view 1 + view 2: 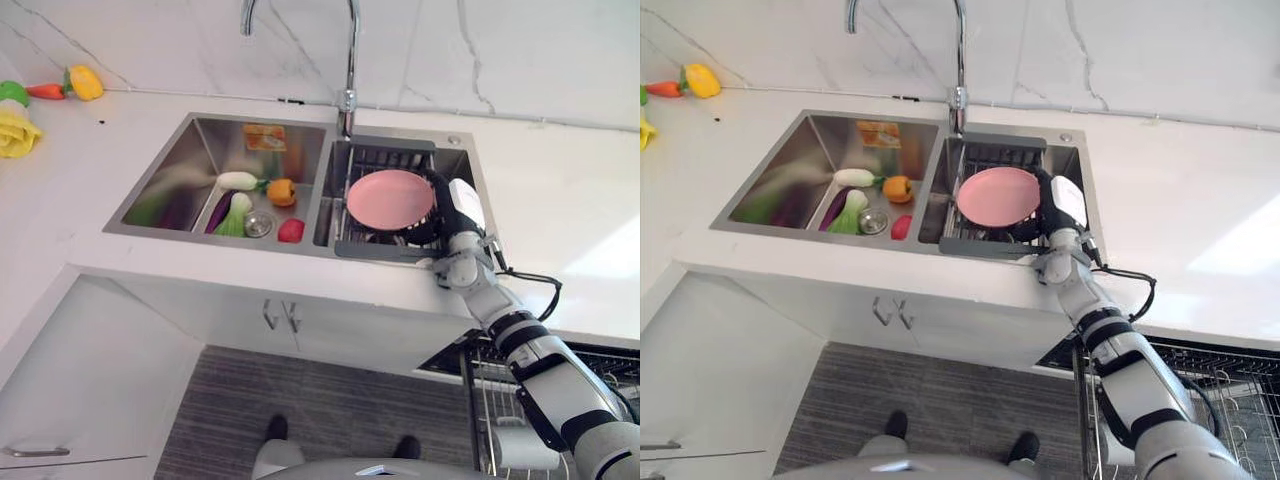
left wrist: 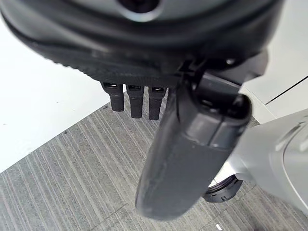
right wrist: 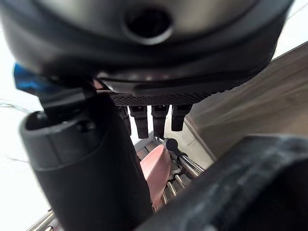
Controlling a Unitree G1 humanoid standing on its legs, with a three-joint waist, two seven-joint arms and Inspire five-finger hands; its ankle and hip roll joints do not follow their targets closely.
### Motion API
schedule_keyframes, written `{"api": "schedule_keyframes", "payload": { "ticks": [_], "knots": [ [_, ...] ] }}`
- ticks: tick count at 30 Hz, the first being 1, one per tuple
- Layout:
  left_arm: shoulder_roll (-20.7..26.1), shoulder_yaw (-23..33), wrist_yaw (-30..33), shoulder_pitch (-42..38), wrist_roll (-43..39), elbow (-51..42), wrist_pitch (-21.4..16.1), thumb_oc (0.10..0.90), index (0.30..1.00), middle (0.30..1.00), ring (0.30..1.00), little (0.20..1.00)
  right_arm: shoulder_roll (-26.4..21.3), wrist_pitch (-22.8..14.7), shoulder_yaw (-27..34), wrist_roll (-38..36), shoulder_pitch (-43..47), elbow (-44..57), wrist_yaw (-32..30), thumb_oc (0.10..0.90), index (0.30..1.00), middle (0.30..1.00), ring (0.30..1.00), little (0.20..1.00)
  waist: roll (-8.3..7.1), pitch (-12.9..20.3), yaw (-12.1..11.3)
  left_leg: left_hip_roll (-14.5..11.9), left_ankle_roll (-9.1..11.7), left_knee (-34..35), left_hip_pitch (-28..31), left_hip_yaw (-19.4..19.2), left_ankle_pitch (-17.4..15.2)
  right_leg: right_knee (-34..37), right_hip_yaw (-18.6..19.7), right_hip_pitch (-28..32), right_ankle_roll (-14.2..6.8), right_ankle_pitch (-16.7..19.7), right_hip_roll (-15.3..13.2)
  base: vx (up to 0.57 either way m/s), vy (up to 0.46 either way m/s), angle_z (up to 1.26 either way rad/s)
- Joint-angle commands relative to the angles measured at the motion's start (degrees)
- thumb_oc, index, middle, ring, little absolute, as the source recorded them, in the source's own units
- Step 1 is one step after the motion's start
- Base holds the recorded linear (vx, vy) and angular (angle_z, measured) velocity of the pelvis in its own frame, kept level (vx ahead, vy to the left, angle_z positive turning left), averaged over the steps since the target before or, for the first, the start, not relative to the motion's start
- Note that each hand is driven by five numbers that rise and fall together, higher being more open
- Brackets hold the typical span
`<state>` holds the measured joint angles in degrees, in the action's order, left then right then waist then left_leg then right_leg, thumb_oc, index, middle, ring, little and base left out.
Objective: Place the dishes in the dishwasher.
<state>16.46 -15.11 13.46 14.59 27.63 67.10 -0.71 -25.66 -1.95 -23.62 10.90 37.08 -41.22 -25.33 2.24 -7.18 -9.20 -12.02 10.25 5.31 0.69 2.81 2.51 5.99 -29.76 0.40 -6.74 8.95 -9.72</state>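
One pink plate in the sink rack, right hand straight-fingered beside it.

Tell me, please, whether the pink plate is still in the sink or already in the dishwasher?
Still in the sink: the pink plate rests on the dark rack in the right basin, with the right robot hand at its edge.

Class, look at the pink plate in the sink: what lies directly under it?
The pink plate rests on a dark drying rack in the sink's right basin. The rack's middle stays covered by the plate.
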Motion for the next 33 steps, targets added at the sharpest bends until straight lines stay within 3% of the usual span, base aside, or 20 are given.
{"api": "schedule_keyframes", "payload": {
  "ticks": [1,6,17,24,29,33],
  "knots": [
    [3.23,-5.74,1.83,-2.06,0.49,1.37,0.70,0.800,0.900,0.900,0.900,0.900,-1.33,-1.78,1.13,-1.43,8.43,-1.10,-2.96,0.800,0.900,0.900,0.900,0.900,-0.72,-4.37,-4.07,2.21,-3.68,-0.76,-0.04,0.39,-3.95,-2.53,1.83,1.03,-2.86,-6.38,-3.45,-0.04,0.003,0.02],
    [3.16,-6.25,1.97,-2.05,0.61,0.77,0.48,0.800,0.900,0.900,0.900,0.900,-1.21,-1.83,0.81,-1.74,9.09,-1.84,-2.79,0.800,0.900,0.900,0.900,0.900,-0.22,-4.70,-4.20,2.23,-3.61,-0.80,-0.95,0.91,-3.50,-2.46,1.46,0.73,-2.79,-6.39,-3.54,-0.01,-0.001,0.07],
    [3.25,-6.92,2.07,-1.63,0.00,-0.99,0.86,0.800,0.900,0.900,0.900,0.900,5.45,-4.33,5.84,-17.57,8.43,-6.68,-2.40,0.800,0.900,0.900,0.900,0.900,-0.03,-4.86,-4.07,2.08,-3.58,-0.61,-0.72,0.95,-3.61,-2.20,1.74,0.71,-2.60,-6.32,-3.23,0.00,0.000,0.00],
    [3.33,-6.95,2.14,-1.41,-0.20,-1.39,0.97,0.800,0.900,0.900,0.900,0.900,5.66,-4.28,5.75,-18.95,8.72,-6.86,-1.90,0.800,0.900,0.900,0.900,0.900,-0.16,-5.06,-4.04,2.04,-3.52,-0.56,-0.45,0.92,-3.67,-2.10,1.82,0.89,-2.60,-6.22,-3.17,0.00,0.000,0.00],
    [3.18,-7.13,1.92,-1.09,-0.42,-1.64,1.17,0.800,0.900,0.900,0.900,0.900,7.61,-5.20,8.05,-25.35,8.90,-7.73,-1.76,0.800,0.900,0.900,0.900,0.900,-0.12,-5.03,-4.24,2.05,-3.45,-0.52,-0.31,0.94,-3.68,-2.02,1.86,1.02,-2.55,-6.20,-3.08,0.00,0.000,0.00],
    [3.42,-7.11,1.78,-1.04,-0.40,-2.13,1.03,0.800,0.900,0.900,0.900,0.900,6.72,-4.51,7.22,-23.42,9.57,-7.19,-1.68,0.800,0.900,0.900,0.900,0.900,-0.11,-5.07,-4.25,1.95,-3.37,-0.52,-0.30,1.02,-3.64,-2.03,1.69,1.10,-2.52,-6.20,-3.15,0.00,0.000,0.00]
  ]
}}
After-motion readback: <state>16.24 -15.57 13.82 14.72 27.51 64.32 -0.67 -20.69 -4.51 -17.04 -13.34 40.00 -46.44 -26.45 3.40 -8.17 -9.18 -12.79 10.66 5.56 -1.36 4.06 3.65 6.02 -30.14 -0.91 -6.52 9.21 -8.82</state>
